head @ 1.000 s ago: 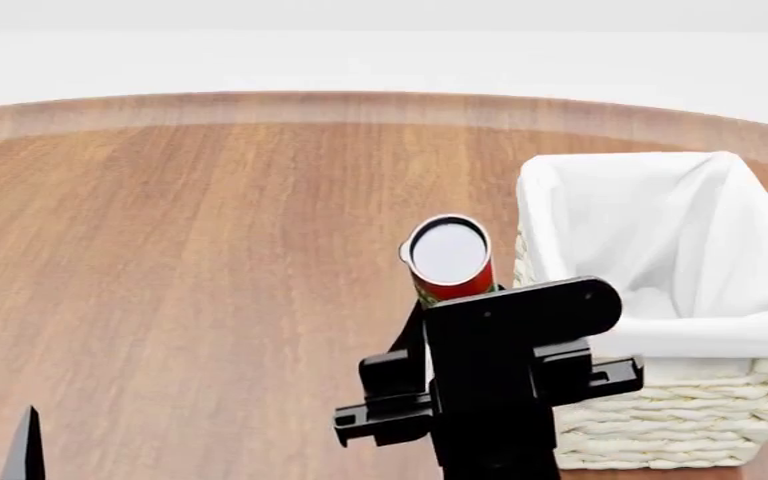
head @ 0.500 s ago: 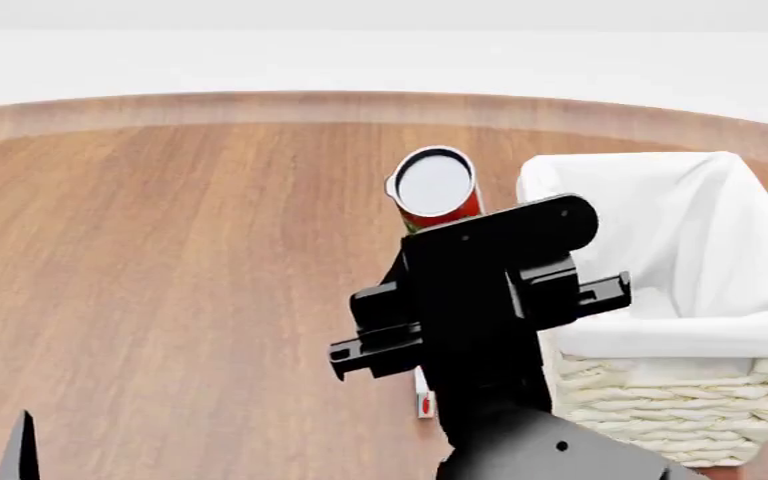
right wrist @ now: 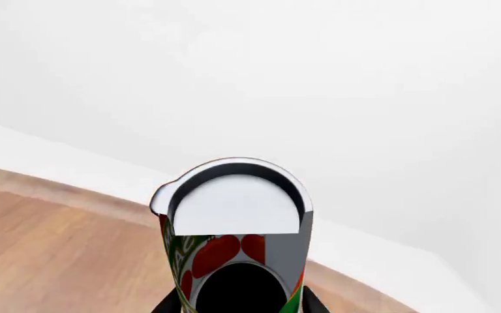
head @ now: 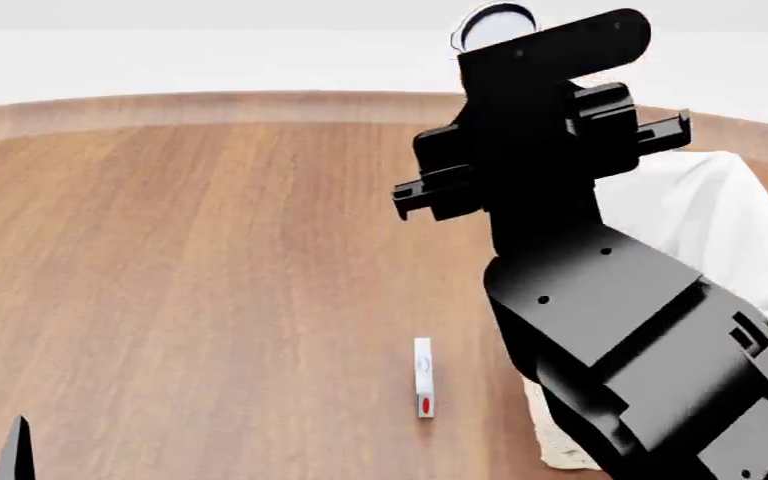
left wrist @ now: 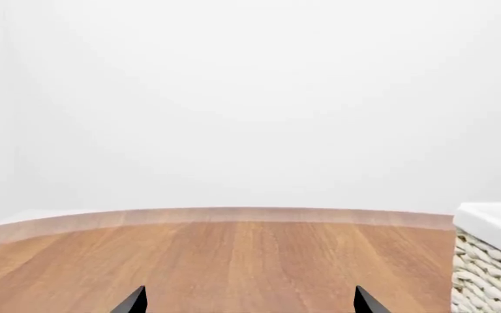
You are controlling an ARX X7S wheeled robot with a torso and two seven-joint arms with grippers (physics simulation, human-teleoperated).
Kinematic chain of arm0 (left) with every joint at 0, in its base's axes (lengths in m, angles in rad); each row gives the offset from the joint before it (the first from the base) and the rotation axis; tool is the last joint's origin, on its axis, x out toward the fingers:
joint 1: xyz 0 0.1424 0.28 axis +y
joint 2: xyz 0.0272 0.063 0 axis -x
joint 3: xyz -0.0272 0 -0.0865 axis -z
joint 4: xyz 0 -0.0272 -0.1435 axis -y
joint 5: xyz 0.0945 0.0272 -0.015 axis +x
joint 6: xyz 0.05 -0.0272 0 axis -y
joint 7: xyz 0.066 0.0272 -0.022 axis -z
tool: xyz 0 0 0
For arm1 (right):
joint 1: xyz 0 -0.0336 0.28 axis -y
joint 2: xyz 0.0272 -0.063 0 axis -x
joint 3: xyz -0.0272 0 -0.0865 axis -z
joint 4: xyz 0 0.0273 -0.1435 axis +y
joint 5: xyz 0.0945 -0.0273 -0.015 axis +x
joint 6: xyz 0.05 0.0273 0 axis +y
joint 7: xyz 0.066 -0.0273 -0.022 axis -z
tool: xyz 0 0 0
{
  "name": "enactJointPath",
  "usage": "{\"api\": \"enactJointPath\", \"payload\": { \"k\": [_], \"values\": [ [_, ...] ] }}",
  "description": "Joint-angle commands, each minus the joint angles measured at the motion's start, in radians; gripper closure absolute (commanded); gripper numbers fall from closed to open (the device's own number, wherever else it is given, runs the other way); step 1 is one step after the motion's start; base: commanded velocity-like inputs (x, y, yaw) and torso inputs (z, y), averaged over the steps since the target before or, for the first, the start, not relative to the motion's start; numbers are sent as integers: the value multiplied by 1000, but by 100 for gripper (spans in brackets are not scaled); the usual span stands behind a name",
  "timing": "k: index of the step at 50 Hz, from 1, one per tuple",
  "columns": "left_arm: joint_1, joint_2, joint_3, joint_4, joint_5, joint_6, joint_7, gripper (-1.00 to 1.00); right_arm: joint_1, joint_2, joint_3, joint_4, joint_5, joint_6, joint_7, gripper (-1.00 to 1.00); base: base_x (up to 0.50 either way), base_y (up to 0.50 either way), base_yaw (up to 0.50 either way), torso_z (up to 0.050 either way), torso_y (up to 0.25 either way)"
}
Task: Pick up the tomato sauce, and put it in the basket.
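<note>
The carry is in hand: the right gripper (right wrist: pixel 237 306) is clamped on the tomato sauce (right wrist: pixel 233 244), held high above the table (head: pixel 197 250) just left of the basket (head: pixel 738 225) (mostly hidden by the arm). Next, probably swing right over the liner, then release. The left gripper (left wrist: pixel 248 303) idles, fingers apart, empty.

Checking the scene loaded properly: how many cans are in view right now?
1. The tomato sauce is held high in the right gripper, up beside the basket. The right arm hides part of the table, so others could be covered.
</note>
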Motion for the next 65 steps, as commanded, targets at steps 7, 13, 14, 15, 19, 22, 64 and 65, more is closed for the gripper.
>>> {"api": "enactJointPath", "payload": {
  "k": [7,13,14,15,19,22,64,65],
  "values": [
    [-7,2,4,-12,2,-2,-1,-100,195,-84,-4,406,-117,-16,-166,100,0,0,0,0,1],
    [-19,7,10,-19,2,-8,-2,-100,255,-133,-7,599,-148,-47,-222,100,0,0,0,0,0],
    [-19,5,7,-14,-5,-11,-4,-100,254,-134,3,610,-138,-42,-218,100,0,0,0,0,0],
    [-18,2,6,-7,-5,-13,-7,-100,249,-131,11,608,-129,-41,-218,100,0,0,0,0,0],
    [-16,2,10,-3,-2,-14,-7,-100,241,-124,18,619,-124,-41,-213,100,0,0,0,0,0],
    [-10,2,13,-3,4,-8,-6,-100,250,-130,19,670,-128,-43,-226,100,0,0,0,0,0],
    [0,-8,9,4,8,-5,-17,-100,359,-302,495,1179,-566,74,-601,100,0,0,0,0,0],
    [2,-8,7,2,7,-2,-17,-100,354,-304,522,1179,-589,78,-603,100,0,0,0,0,0]
  ]
}}
